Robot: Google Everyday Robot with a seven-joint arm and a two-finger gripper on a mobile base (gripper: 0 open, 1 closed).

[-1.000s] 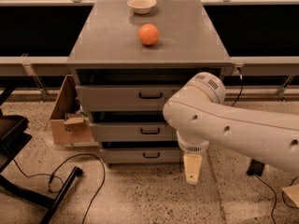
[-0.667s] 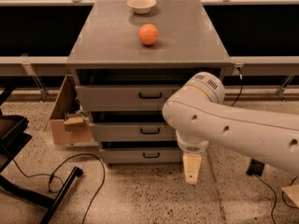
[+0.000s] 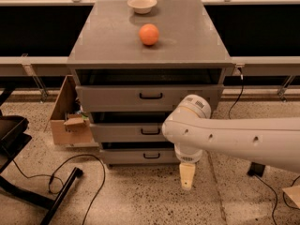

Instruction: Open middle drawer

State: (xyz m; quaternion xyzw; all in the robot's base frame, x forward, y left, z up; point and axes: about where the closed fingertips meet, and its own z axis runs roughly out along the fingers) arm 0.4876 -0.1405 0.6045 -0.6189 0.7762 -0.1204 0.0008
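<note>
The grey cabinet (image 3: 112, 46) has three drawers. The middle drawer (image 3: 122, 133) is the second one, a flat grey front with a small black bar handle (image 3: 150, 131). Its front lies about level with the other fronts and it looks closed. My white arm (image 3: 234, 139) reaches in from the right and covers the right ends of the middle and bottom drawers. My gripper (image 3: 187, 176) hangs down from the arm, pointing at the floor. It is in front of the cabinet's lower right corner, below and to the right of the middle handle, and touches no drawer.
An orange ball (image 3: 149, 34) and a white bowl (image 3: 142, 4) sit on the cabinet top. An open cardboard box (image 3: 65, 121) stands against the cabinet's left side. A black stand (image 3: 14, 135) and cables (image 3: 70, 172) lie on the floor at left.
My arm has sunk lower in front of the cabinet, and the gripper has moved a little down and to the left. The drawers have not moved.
</note>
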